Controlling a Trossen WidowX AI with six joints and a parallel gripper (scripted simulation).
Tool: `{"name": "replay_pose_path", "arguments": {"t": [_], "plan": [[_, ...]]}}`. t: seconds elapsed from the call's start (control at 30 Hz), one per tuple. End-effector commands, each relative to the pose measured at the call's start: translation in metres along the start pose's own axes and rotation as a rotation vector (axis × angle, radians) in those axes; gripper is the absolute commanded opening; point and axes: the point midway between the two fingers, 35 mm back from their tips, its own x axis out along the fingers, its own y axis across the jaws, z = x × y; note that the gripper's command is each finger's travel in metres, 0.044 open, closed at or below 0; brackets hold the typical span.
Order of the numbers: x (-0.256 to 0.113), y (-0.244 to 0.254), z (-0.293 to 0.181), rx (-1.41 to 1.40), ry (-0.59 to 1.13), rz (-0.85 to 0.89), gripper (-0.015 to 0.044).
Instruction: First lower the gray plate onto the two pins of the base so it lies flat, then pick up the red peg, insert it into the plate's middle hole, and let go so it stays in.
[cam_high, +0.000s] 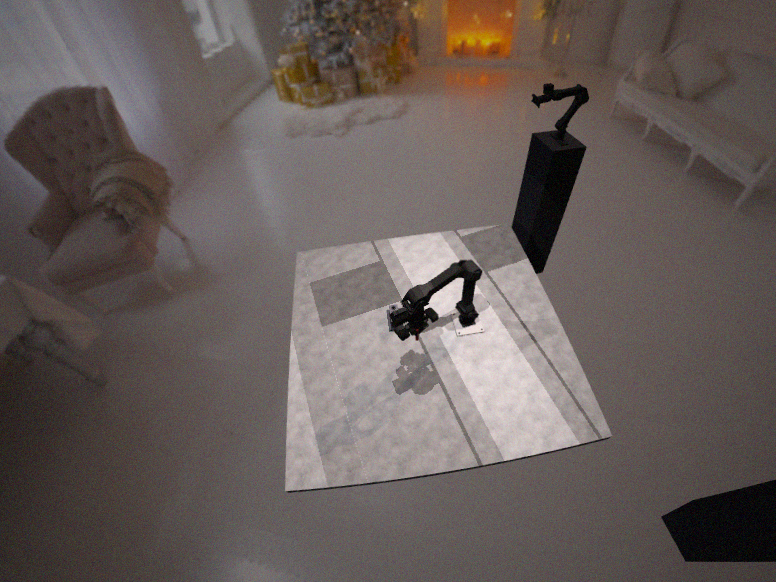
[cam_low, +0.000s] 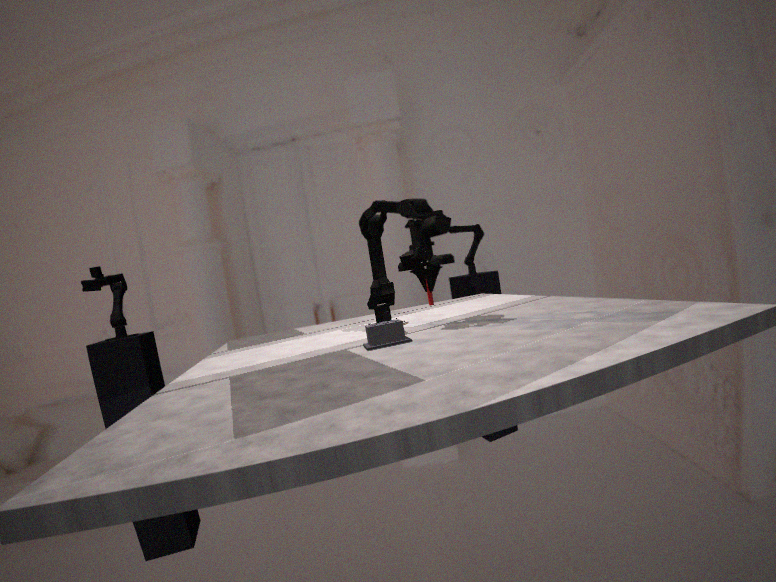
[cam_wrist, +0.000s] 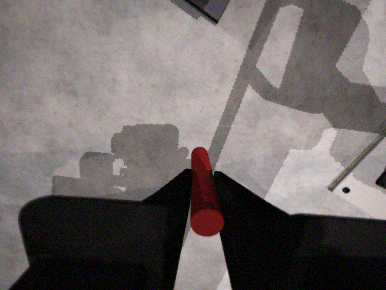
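Observation:
My gripper (cam_high: 416, 331) (cam_low: 428, 287) (cam_wrist: 202, 177) is shut on the red peg (cam_high: 417, 337) (cam_low: 430, 296) (cam_wrist: 206, 205). Its fingertips press the peg from both sides, and the peg points down, nearly upright, above the table. The gray plate (cam_low: 384, 330) appears to lie level on the dark base (cam_low: 401, 342), beside the arm in the exterior view. One corner of this assembly shows at the top edge of the wrist view, away from the peg. In the top view the arm hides most of it. The plate's holes and the pins cannot be made out.
My arm stands on a white mounting plate (cam_high: 471, 330), whose corner shows in the wrist view at lower right, near a thin brass-coloured rod (cam_wrist: 356, 161). The table (cam_high: 388, 432) (cam_low: 325, 460) carries sharp shadows. Other arms stand on black pedestals (cam_high: 546, 194) (cam_low: 125, 372) beyond its edges.

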Motion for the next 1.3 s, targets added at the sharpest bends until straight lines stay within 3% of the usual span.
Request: {"name": "replay_pose_path", "arguments": {"t": [0.0,1.27], "plan": [[-0.001,0.004,0.011,-0.004,0.001,-0.003,0.0],[-0.003,0.013,0.123,0.0,-0.01,0.0,0.0]]}}
